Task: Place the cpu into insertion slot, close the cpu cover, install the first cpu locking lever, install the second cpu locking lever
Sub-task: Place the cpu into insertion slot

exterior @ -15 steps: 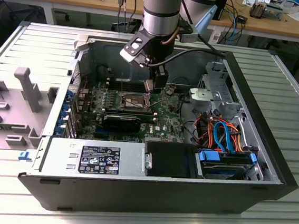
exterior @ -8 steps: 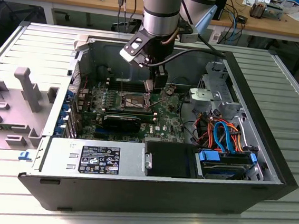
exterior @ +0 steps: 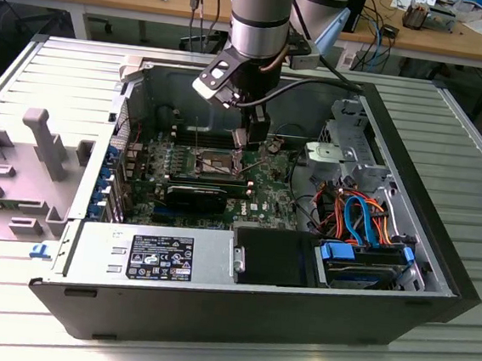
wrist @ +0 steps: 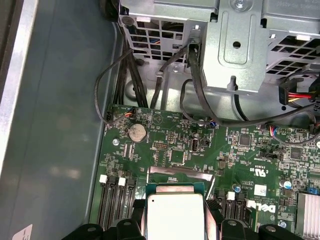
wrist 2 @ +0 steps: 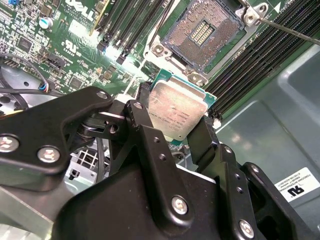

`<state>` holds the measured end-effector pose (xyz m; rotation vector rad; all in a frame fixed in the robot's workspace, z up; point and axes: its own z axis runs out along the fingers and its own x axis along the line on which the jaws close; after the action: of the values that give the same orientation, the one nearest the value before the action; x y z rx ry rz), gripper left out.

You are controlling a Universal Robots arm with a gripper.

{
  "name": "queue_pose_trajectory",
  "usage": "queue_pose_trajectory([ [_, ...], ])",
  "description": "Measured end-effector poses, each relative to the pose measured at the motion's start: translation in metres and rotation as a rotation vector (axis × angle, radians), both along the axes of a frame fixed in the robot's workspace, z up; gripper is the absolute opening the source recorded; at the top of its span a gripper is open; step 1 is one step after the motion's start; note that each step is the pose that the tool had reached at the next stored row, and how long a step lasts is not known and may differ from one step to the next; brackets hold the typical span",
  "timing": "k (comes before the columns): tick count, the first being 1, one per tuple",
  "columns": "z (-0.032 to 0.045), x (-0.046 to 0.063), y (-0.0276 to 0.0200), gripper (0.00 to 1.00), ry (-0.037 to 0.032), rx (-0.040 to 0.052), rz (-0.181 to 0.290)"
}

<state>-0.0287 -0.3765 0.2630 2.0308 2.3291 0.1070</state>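
My gripper [wrist 2: 175,126] is shut on the cpu [wrist 2: 176,111], a flat square chip with a silvery top and a green rim. The black fingers [wrist 2: 142,117] clamp two opposite edges. In the first wrist view the cpu [wrist: 175,214] sits level between the fingers of the gripper [wrist: 175,222]. The insertion slot [wrist 2: 202,32] lies uncovered, its gold-brown contact field bare, and the chip hangs above the board close beside it. A thin metal lever [wrist 2: 290,31] stands raised by the slot. In the exterior view the gripper [exterior: 242,146] hovers just over the slot [exterior: 217,161]. I cannot make out the cpu cover.
Long black memory slots [wrist 2: 270,55] flank the socket on both sides. A black card [exterior: 197,195] lies in front of it. The drive cage [wrist: 235,45] with black cables and the orange and blue cables [exterior: 349,208] lie to the exterior view's right. The power supply [exterior: 153,253] fills the near side.
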Motion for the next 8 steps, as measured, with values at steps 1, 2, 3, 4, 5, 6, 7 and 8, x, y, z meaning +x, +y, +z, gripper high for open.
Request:
queue_pose_trajectory([
  [1,0.0000,0.0000,0.0000,0.55,0.0000,0.0000,-0.002],
  [2,0.0000,0.0000,0.0000,0.55,0.0000,0.0000,-0.003],
  [3,0.0000,0.0000,0.0000,0.55,0.0000,-0.0001,-0.005],
  [4,0.0000,0.0000,0.0000,0.55,0.0000,-0.0002,-0.007],
  [5,-0.0001,0.0000,0.0000,0.55,0.0000,-0.0002,-0.008],
  [6,-0.0001,0.0000,0.0000,0.55,0.0000,-0.0002,-0.010],
  [7,-0.0001,0.0000,0.0000,0.55,0.0000,-0.0003,-0.011],
  [8,-0.0001,0.0000,0.0000,0.55,0.0000,-0.0003,-0.014],
])
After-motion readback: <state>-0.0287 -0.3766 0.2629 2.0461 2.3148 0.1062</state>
